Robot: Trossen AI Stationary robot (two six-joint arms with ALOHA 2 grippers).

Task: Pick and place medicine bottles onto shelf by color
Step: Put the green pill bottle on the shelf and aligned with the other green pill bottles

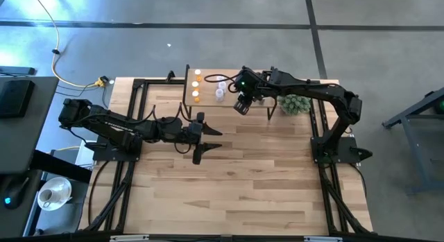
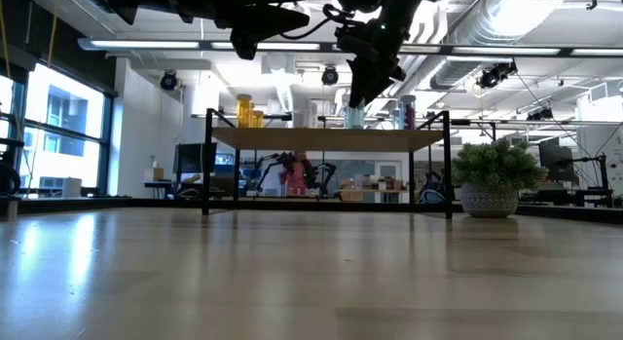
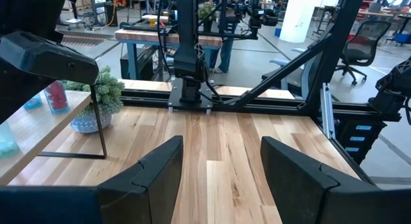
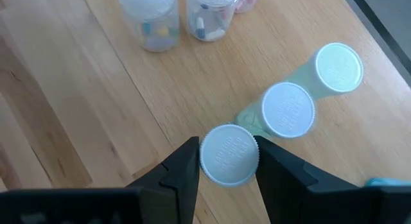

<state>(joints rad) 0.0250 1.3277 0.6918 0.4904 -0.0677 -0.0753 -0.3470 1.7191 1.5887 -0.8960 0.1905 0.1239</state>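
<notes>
grey concrete floor point(image 1: 208, 34) surrounds the wooden table point(image 1: 243, 186). beyond it lies an open workshop with tall windows point(image 2: 54, 135), ceiling ducts point(image 2: 526, 28) and strip lights point(image 2: 146, 45). an office chair point(image 3: 363, 47) stands by workbenches point(image 3: 148, 41).

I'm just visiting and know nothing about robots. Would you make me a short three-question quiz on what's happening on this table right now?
1. True or false: the left gripper is holding a bottle.
2. Which gripper grips a white-capped green bottle over the shelf? A) left B) right
3. Fill in: beside the shelf stands a small potted ___.

Key: 1 false, it hangs open and empty over the bare table. 2 B, the right gripper has its fingers either side of the cap. 3 plant.
</notes>
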